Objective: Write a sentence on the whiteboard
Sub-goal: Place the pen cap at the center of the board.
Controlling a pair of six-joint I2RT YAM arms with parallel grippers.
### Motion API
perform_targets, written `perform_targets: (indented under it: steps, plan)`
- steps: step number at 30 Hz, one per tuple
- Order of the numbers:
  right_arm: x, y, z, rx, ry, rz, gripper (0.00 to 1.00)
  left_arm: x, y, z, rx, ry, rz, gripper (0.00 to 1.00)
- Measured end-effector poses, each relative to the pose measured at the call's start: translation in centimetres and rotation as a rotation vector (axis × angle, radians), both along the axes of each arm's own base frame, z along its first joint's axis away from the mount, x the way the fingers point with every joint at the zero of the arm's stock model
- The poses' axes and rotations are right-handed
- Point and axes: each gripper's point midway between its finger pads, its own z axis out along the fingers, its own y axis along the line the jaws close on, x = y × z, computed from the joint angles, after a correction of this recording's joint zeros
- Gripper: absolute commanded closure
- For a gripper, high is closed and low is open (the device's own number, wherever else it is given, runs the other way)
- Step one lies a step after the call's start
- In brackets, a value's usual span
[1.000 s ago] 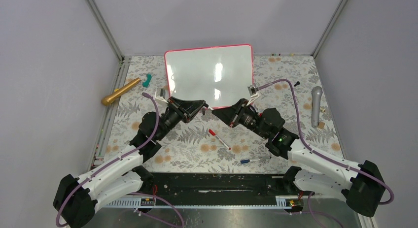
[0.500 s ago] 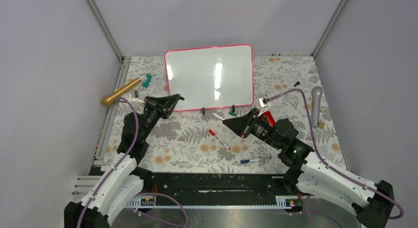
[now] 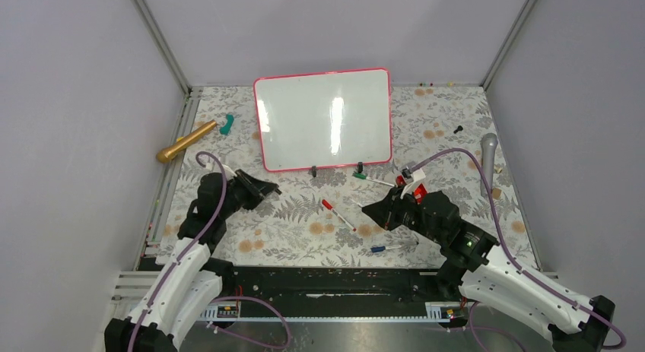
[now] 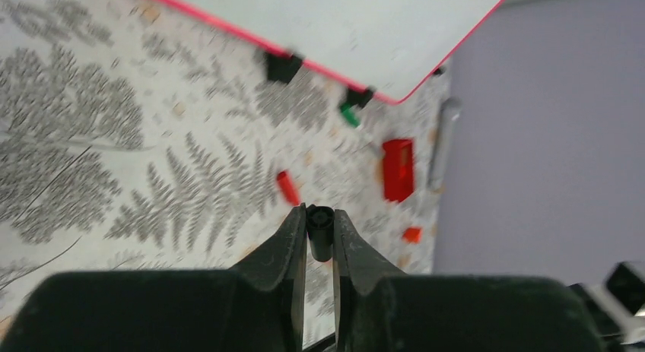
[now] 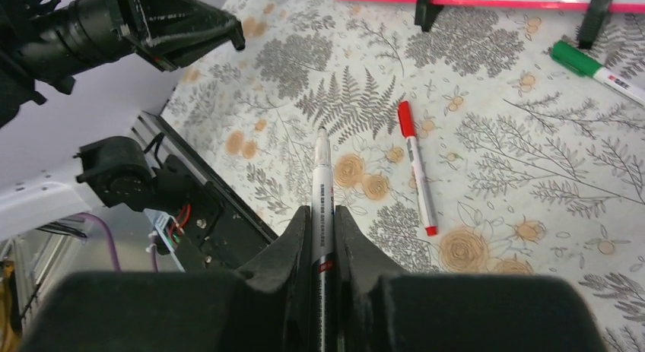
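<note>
Left claw (image 4: 319, 217) pinched on small black plastic cap (image 4: 319, 232). Right claw (image 5: 323, 214) clamped round slim white marker pen (image 5: 322, 173) (tip bare). Pink-framed glossy white whiteboard (image 3: 304, 116) lies at far side of fern-print surface (image 3: 297, 232), well apart from both.

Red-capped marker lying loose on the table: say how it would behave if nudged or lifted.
The red-capped marker is a slim round barrel lying flat, so a sideways nudge would probably roll it. It looks straight and rigid, so likely stiff and light. Its smooth white body may slip unless gripped squarely, as the right pincer grips its own pen.
</note>
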Motion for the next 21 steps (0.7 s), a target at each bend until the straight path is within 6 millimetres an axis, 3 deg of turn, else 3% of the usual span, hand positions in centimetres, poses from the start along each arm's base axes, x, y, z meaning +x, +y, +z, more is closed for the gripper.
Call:
perform_targets:
  steps: [8,18,21]
  plan:
    - [0.0,-0.3,-1.2,-0.069,0.044,-0.005,1.0,-4.4,-1.9,-6.1,0.208,0.137,-0.163,1.0]
    - [1.5,-1.4,-1.8,-0.214,0.164,-0.127,1.0,-6.0,-1.5,-12.2,0.453,0.293,-0.227,1.0]
    - [1.8,-2.3,-2.9,-0.234,0.224,-0.213,1.0,-5.9,-1.4,-13.2,0.477,0.318,-0.234,0.87]
